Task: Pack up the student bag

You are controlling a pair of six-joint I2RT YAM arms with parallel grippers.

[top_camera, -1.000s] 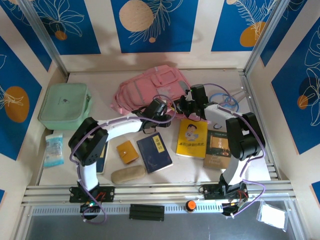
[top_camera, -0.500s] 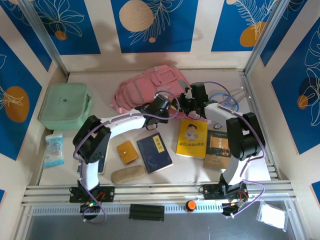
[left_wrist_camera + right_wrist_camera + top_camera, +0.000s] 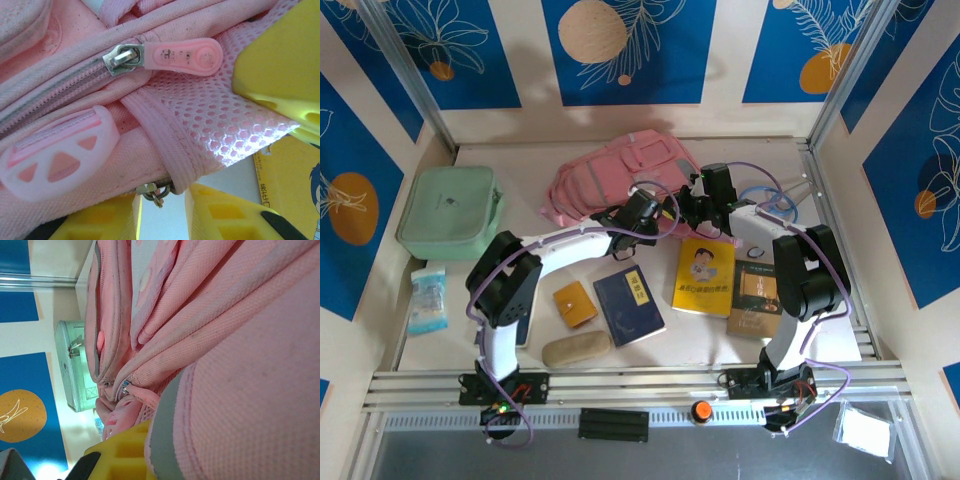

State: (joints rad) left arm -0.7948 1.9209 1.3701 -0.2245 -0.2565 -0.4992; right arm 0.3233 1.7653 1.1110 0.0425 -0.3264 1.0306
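Observation:
The student bag [image 3: 620, 172], pink with grey trim, lies flat at the back middle of the table. My left gripper [image 3: 648, 212] is at its near right edge. In the left wrist view its yellow fingers [image 3: 225, 216] are still apart at the bag's thick seam [image 3: 175, 165], on either side of a small metal zip ring [image 3: 152, 192]; the fingertips are hidden under the fabric. A pink zip pull [image 3: 185, 56] lies above. My right gripper [image 3: 692, 205] is shut on the bag's right edge; one yellow finger [image 3: 122, 452] shows under the pink cloth [image 3: 240, 365].
In front of the bag lie a yellow book [image 3: 705, 275], a dark blue book [image 3: 628, 305], a brown book [image 3: 757, 297], an orange wallet [image 3: 575, 303] and a beige case [image 3: 576, 348]. A mint zip case [image 3: 450, 212] and a tissue pack [image 3: 427, 300] sit left.
My left gripper has moved slightly toward the back, onto the bag's edge and its jaws have narrowed. The right gripper keeps its hold.

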